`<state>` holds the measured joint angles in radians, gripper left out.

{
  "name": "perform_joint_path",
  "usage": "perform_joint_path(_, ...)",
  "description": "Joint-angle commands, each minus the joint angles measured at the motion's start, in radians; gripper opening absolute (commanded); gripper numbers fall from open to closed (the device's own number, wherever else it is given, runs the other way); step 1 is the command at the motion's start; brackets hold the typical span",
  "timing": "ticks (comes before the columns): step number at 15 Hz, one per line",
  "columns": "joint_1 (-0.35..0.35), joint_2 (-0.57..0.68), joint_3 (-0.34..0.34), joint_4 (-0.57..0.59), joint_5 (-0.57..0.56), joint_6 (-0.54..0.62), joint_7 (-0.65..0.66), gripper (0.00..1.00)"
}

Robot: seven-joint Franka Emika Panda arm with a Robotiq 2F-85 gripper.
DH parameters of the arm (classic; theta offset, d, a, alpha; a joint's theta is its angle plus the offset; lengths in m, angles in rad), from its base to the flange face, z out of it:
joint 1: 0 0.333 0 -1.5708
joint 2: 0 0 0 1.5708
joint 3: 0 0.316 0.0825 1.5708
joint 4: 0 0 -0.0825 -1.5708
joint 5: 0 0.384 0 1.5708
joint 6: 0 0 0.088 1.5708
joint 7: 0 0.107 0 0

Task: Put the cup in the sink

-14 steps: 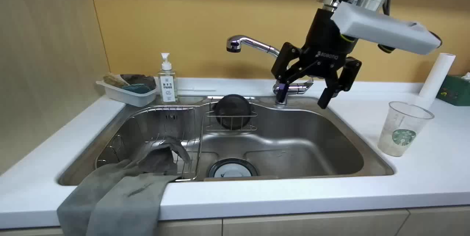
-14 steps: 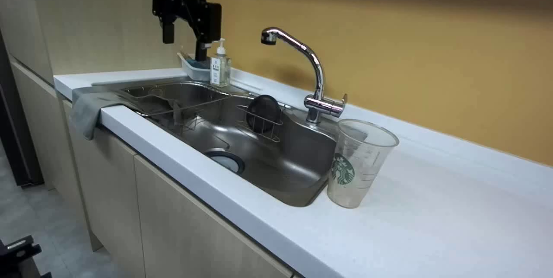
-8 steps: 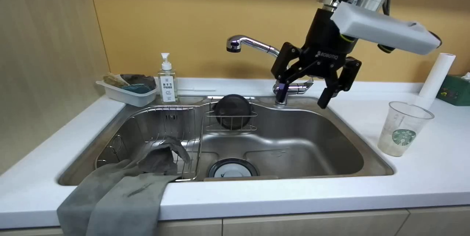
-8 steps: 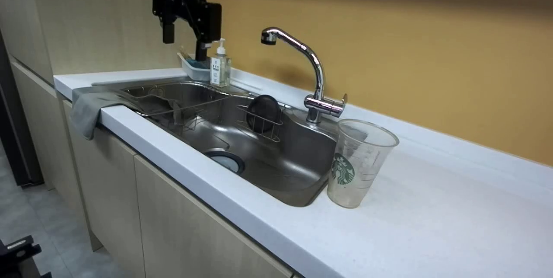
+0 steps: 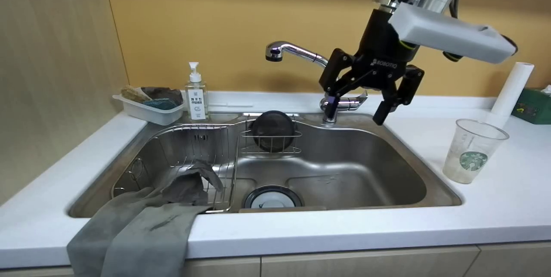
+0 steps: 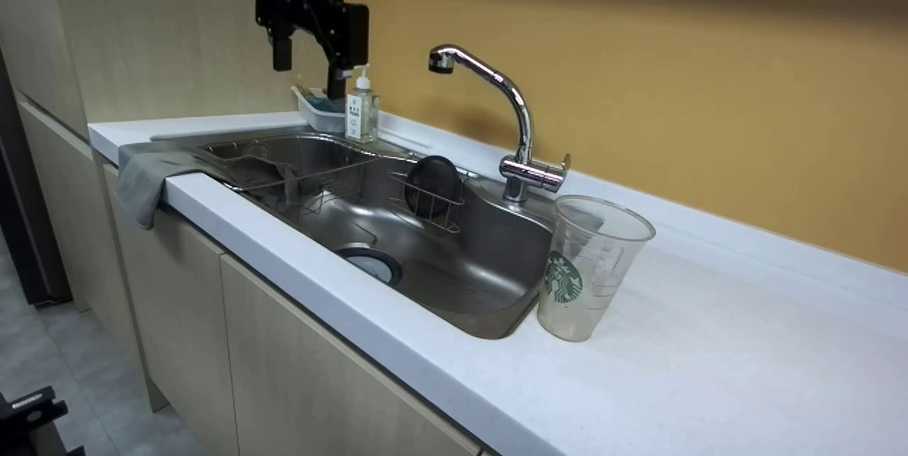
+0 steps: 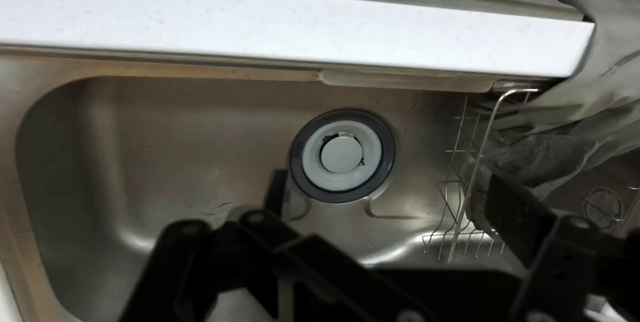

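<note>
- Cloth [image 5: 146, 231] hung over the front edge of the sink [image 5: 344, 191], on the left in an exterior view; I saw no part for it in this job.
- Drain [image 5: 272, 200] sat next along, in the sink's floor, and the bare steel to its right looked to me like the likeliest place to set a load down.
- Faucet [image 5: 308, 53] rose at the back, its spout something I would have to keep clear of on the carry.
- Gripper [image 5: 356, 113] hung over the sink, fingers well apart and nothing between them. I judged the step in hand to be the approach, with grasp and release both undone.
- Cup [image 5: 469, 150] stood upright on the counter [image 5: 512, 208], just beside the sink's rim. My next move called for swinging over to it, straddling its body and closing lightly, since thin plastic would probably buckle.
- Paper-towel roll [image 5: 512, 89] stood behind the cup, so I wanted my descent kept toward the near side.
</note>
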<state>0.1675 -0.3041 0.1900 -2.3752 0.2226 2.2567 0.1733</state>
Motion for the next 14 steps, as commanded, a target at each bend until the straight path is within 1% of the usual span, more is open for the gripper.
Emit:
perform_joint_path(1,-0.049,-0.032,-0.019,-0.006,-0.101,0.036,0.010,1.00)
perform_joint_path(5,-0.132,-0.073,-0.063,0.016,-0.262,-0.008,-0.003,1.00)
perform_joint_path(8,-0.184,-0.105,-0.103,0.049,-0.340,-0.077,-0.033,1.00)
perform_joint_path(10,-0.202,-0.112,-0.132,0.082,-0.349,-0.154,-0.068,1.00)
perform_joint_path(11,-0.186,-0.107,-0.122,0.040,-0.330,-0.087,-0.054,1.00)
perform_joint_path(14,-0.190,-0.111,-0.132,0.041,-0.328,-0.094,-0.069,1.00)
